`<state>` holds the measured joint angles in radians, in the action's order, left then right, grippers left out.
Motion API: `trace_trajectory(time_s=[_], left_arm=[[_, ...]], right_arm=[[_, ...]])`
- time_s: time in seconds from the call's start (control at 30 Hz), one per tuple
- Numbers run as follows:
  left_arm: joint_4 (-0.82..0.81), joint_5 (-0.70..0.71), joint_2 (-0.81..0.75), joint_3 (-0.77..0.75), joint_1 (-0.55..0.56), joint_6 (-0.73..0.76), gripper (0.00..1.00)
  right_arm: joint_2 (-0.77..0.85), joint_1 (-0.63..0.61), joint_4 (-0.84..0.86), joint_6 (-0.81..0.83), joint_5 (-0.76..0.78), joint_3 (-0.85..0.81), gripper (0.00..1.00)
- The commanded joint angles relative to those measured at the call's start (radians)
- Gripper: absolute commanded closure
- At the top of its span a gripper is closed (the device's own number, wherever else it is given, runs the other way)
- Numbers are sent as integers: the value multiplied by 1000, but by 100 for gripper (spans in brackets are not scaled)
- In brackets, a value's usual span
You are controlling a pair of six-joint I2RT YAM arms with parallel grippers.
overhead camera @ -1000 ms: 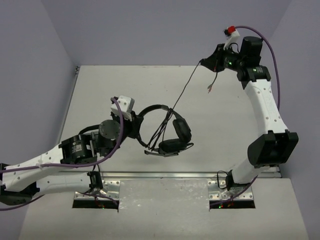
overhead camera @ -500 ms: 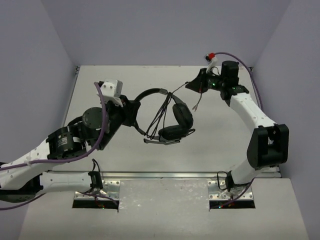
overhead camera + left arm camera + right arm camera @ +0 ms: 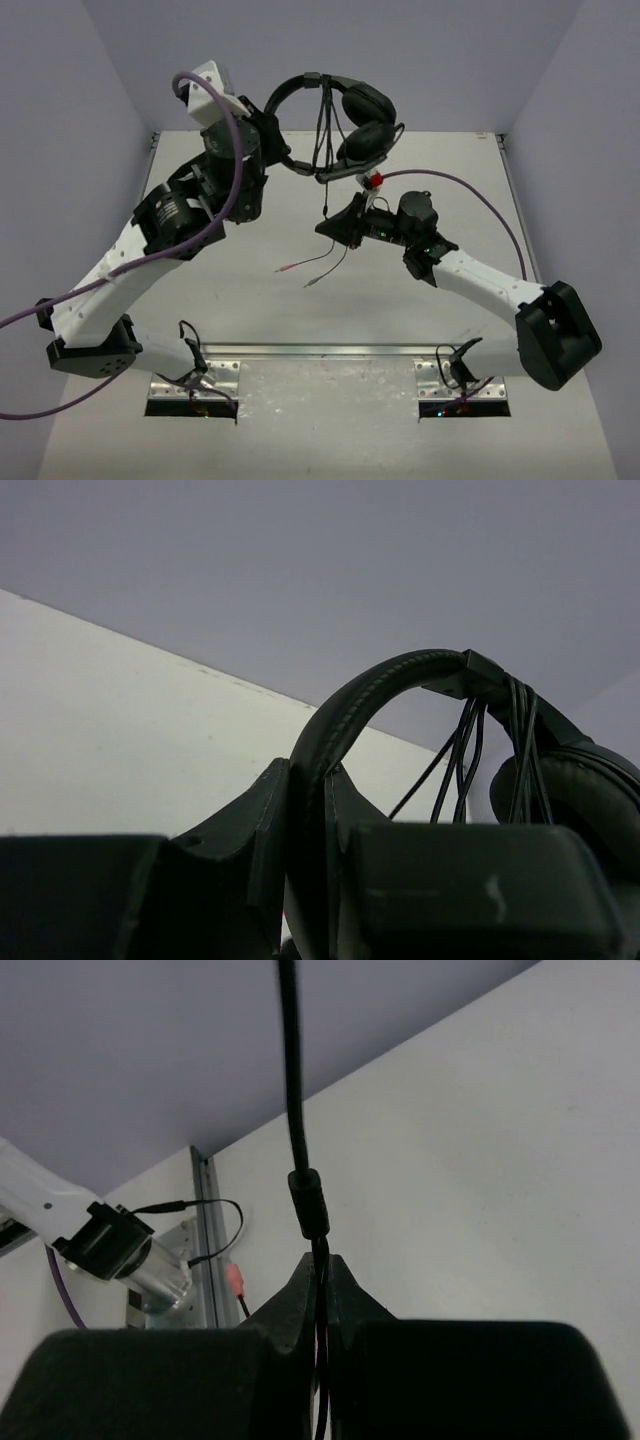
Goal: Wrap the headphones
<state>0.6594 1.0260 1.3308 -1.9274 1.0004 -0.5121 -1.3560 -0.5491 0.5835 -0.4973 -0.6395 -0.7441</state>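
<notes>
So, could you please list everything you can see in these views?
headphones: one, black, held up by the headband over the table's far edge.
cable: one, dark, looped over the headband, running down to the right gripper.
plugs: two, one reddish, one grey, cable's loose ends, mid-table.
table: one, white, below everything.
arm cables: two, purple, along the arms.
left gripper: black, shut on the headphones.
right gripper: black, shut on the cable.

earcup [image 3: 585,790] cut by right edge, cable [image 3: 290,1080] leaving top edge, plugs [image 3: 283,268] tiny
</notes>
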Motion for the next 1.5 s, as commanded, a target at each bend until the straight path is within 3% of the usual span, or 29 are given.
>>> trace_trajectory(time_s=[0.0, 0.17, 0.27, 0.3, 0.37, 0.5, 0.6, 0.8, 0.97, 1.03, 1.1, 1.17, 1.23, 1.33, 1.47], left_arm=[[-145, 92, 40, -96, -89, -109, 100], [-378, 259, 44, 89, -92, -30, 100], [-645, 391, 48, 212, -100, 146, 100], [-746, 399, 51, 243, -108, 290, 100], [-833, 411, 80, 280, -157, 356, 100], [-638, 375, 120, 309, -256, 206, 100], [-598, 356, 120, 402, -301, 149, 100], [-558, 292, 105, 563, -301, 28, 100], [-368, 172, 61, 654, -296, -237, 100], [-313, 117, 47, 665, -292, -273, 100], [-320, 51, 32, 676, -290, -241, 100], [-458, -106, -11, 751, -290, -87, 100], [-508, -203, -33, 788, -292, -63, 100], [-481, -257, -54, 814, -290, -49, 100], [-555, -294, -102, 913, -281, 12, 100]], right_arm=[[52, -81, 148, -66, 76, 77, 99], [83, -207, 96, -44, 126, 34, 99], [121, -273, 40, -5, 170, 17, 99], [155, -290, 17, 12, 188, 17, 99], [217, -331, -72, 70, 254, 11, 99], [277, -387, -224, 147, 314, -43, 99], [310, -394, -329, 196, 346, -105, 99], [259, -396, -563, 296, 393, -291, 99], [157, -394, -718, 364, 415, -409, 99], [135, -394, -747, 409, 463, -417, 99], [117, -381, -758, 439, 485, -428, 99], [107, -361, -774, 480, 491, -436, 99], [103, -312, -807, 508, 453, -443, 99], [98, -258, -839, 551, 419, -457, 99], [25, -212, -931, 582, 439, -610, 99]])
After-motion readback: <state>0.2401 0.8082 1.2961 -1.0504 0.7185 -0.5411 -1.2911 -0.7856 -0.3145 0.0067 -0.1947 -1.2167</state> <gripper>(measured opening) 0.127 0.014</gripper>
